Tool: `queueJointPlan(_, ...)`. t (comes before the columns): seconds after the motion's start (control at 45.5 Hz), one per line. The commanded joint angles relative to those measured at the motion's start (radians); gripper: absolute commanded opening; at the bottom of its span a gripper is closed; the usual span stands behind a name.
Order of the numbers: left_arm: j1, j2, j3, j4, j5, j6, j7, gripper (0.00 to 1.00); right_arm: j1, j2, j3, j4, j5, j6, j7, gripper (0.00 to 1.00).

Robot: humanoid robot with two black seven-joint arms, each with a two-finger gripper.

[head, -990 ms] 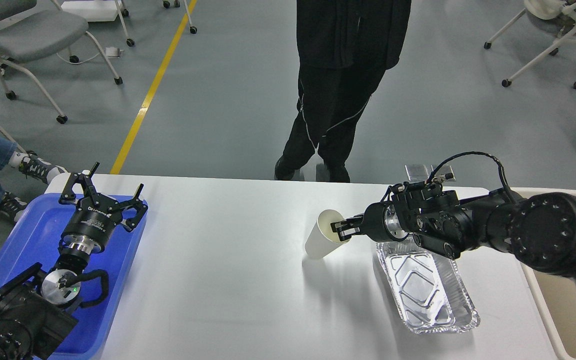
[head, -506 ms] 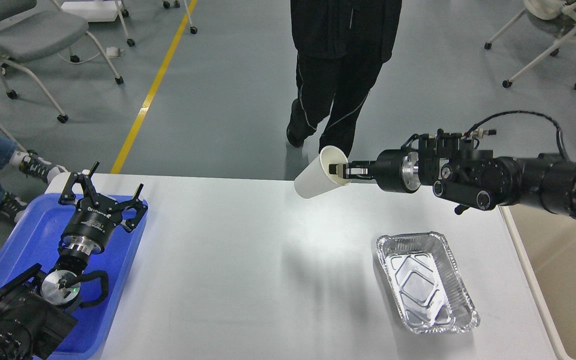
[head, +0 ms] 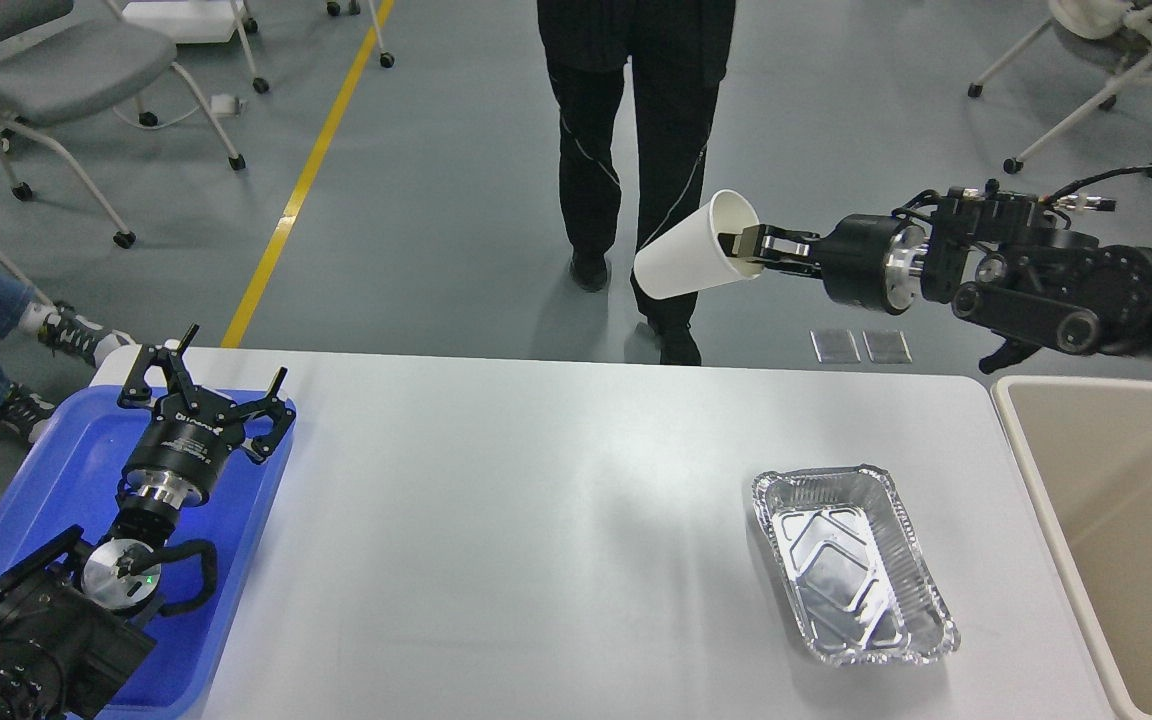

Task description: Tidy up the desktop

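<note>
The white desktop point(head: 496, 540) fills the lower middle of the head view. My right gripper point(head: 744, 246) is shut on the rim of a white paper cup point(head: 688, 263), one finger inside and one outside. It holds the cup tilted, high above the desktop's far edge. A shiny foil tray point(head: 851, 562) lies empty on the desktop at the right. My left gripper point(head: 204, 385) is open and empty, its fingers spread above the blue plastic tray point(head: 56, 470) at the left edge.
A beige bin point(head: 1116, 540) stands against the desktop's right end, below my right arm. A person in black point(head: 636, 150) stands just beyond the far edge. Chairs stand on the floor at back left and back right.
My right gripper has lifted the paper cup from the desktop beside the foil tray, up and toward the far edge. The left arm has not moved. The person has stepped back.
</note>
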Motion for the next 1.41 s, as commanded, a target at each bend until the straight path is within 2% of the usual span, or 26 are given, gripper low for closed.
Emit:
queueJointPlan(0.0, 0.0, 0.0, 0.0, -0.002, 0.0, 0.0, 0.0, 1.0, -0.012, -0.12, 0.058, -0.01, 0.037, 0.018, -0.001, 0.0)
queueJointPlan(0.242, 0.0, 0.0, 0.0, 0.0, 0.0, 0.0, 0.0, 1.0, -0.131, -0.264, 0.061, -0.126, 0.208, 0.018, -0.007, 0.0)
queueJointPlan(0.462, 0.0, 0.0, 0.0, 0.0, 0.0, 0.0, 0.0, 1.0, -0.334, -0.359, 0.063, -0.353, 0.401, 0.018, -0.011, 0.0)
queueJointPlan(0.638, 0.0, 0.0, 0.0, -0.002, 0.0, 0.0, 0.0, 1.0, -0.501, -0.366, 0.063, -0.562, 0.496, 0.015, -0.033, 0.0)
queueJointPlan(0.704, 0.0, 0.0, 0.0, -0.002, 0.0, 0.0, 0.0, 1.0, -0.559, -0.36, 0.063, -0.626, 0.537, 0.01, -0.077, 0.0)
queueJointPlan(0.902, 0.0, 0.0, 0.0, 0.0, 0.0, 0.0, 0.0, 1.0, -0.681, -0.355, 0.141, -0.708, 0.597, -0.002, -0.307, 0.0)
queueJointPlan(1.012, 0.0, 0.0, 0.0, 0.0, 0.0, 0.0, 0.0, 1.0, -0.722, -0.349, 0.219, -0.711, 0.597, -0.024, -0.396, 0.0)
queueJointPlan(1.188, 0.0, 0.0, 0.0, -0.002, 0.0, 0.0, 0.0, 1.0, -0.768, -0.306, 0.27, -0.717, 0.593, -0.077, -0.498, 0.0)
queueJointPlan(1.386, 0.0, 0.0, 0.0, 0.0, 0.0, 0.0, 0.0, 1.0, -0.836, -0.192, 0.27, -0.764, 0.587, -0.125, -0.527, 0.0)
